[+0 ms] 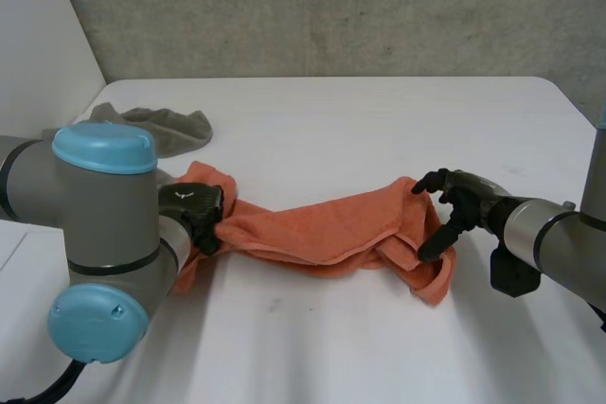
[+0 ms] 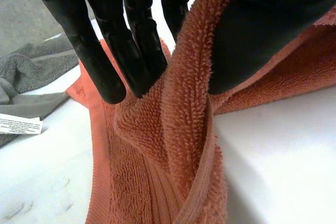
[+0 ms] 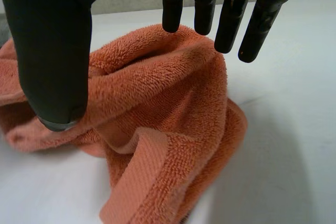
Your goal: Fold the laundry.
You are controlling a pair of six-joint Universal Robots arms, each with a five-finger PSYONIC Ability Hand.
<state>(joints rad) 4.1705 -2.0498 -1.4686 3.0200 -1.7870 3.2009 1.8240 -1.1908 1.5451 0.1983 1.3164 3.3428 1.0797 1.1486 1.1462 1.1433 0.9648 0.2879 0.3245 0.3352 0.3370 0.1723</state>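
An orange towel (image 1: pixel 322 229) lies bunched in a long roll across the middle of the white table (image 1: pixel 379 120). My left hand (image 1: pixel 194 210) is at its left end. In the left wrist view the fingers (image 2: pixel 126 35) and thumb pinch a raised ridge of the orange towel (image 2: pixel 178 129) between them. My right hand (image 1: pixel 459 201) is at the towel's right end, open. Its straight fingers (image 3: pixel 231 19) and thumb hover just over the crumpled orange towel (image 3: pixel 157 108) without gripping it.
A grey towel (image 1: pixel 166 128) lies crumpled at the back left of the table, just beyond my left hand. Its white label (image 2: pixel 20 124) rests on the table beside the orange cloth. A grey wall stands behind the table.
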